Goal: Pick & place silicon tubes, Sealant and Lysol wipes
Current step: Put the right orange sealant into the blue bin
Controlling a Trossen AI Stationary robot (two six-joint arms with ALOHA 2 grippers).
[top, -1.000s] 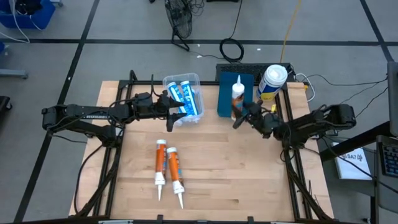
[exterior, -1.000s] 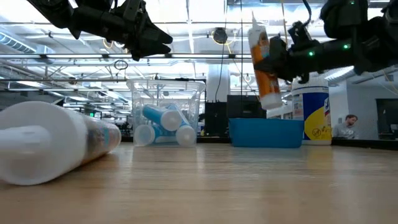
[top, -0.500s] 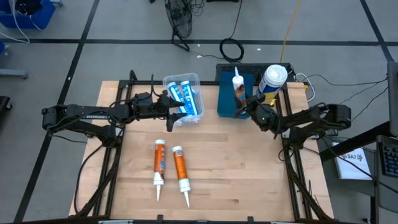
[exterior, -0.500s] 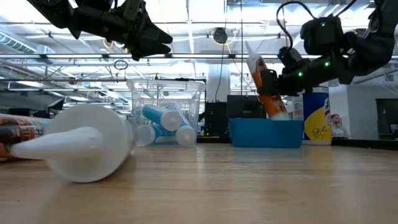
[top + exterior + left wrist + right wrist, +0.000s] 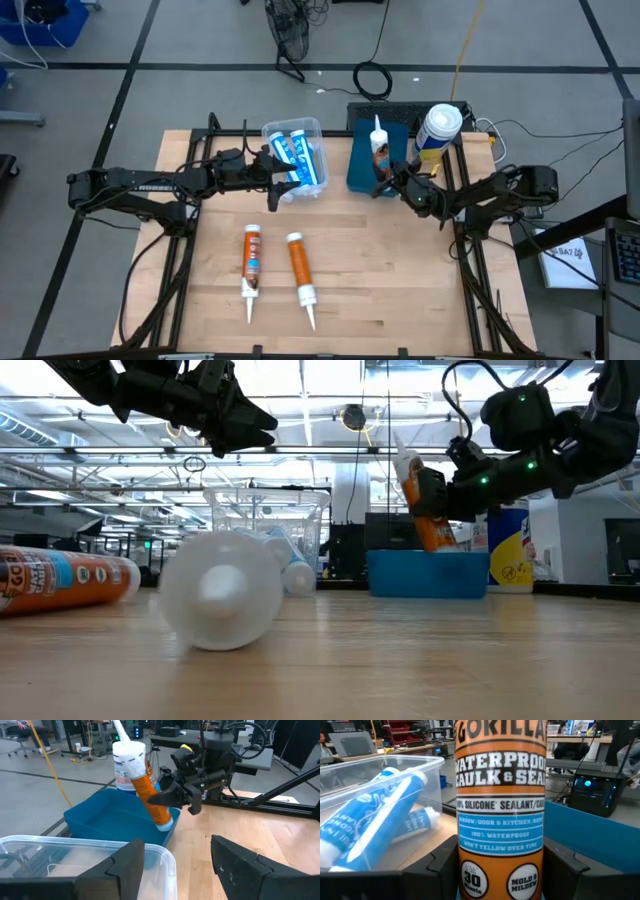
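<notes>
My right gripper (image 5: 395, 183) is shut on an orange sealant tube (image 5: 380, 155) over the blue bin (image 5: 358, 165), at the far right. The Lysol wipes (image 5: 438, 128), a white-lidded canister, stand upright just right of that bin. Two more orange tubes (image 5: 250, 262) (image 5: 299, 272) lie on the wooden table in the near middle. A clear bin (image 5: 296, 155) at the far middle holds blue-and-white tubes (image 5: 375, 815). My left gripper (image 5: 272, 188) hangs open and empty above the table by the clear bin's near left corner. My right gripper pinches the sealant tube's round body (image 5: 159, 799), below its middle, between its two fingers. The fingers (image 5: 172, 795) come about level from the table's right and lie across the tube. The tube is tilted, nozzle (image 5: 119, 729) up, its base (image 5: 163, 822) at the blue bin's rim.
The nearer loose tube (image 5: 222, 590) lies with its nozzle toward the near edge, the other (image 5: 60, 578) to its left. Metal frame rails run along both table sides. Cables and a black box sit behind the blue bin.
My right gripper has carried the sealant tube toward the far edge and down to the blue bin, the tube staying nozzle up. The two loose tubes on the table have rolled apart, the right one turning and moving toward the table's right.
</notes>
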